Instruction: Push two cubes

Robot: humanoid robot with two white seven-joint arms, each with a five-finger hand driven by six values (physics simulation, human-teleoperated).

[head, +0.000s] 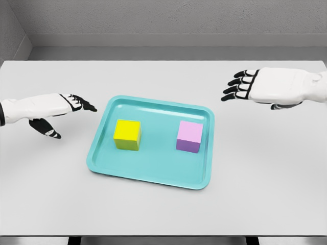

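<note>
Both robot hands hover released: left robot hand [61,109] mid-left, right robot hand [255,87] upper right, flanking teal tray [153,173] holding yellow cube [127,133] and pink cube [189,136].

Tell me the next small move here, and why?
Probably bring the left hand right, over the tray rim toward the yellow cube. Both hands are open and outside the tray, touching neither cube; the right hand sits farther from the pink cube.

A yellow cube [127,133] and a pink-purple cube [189,136] – both upright, apart – sit side by side at frame centre, yellow left, pink right, neither touched.
</note>
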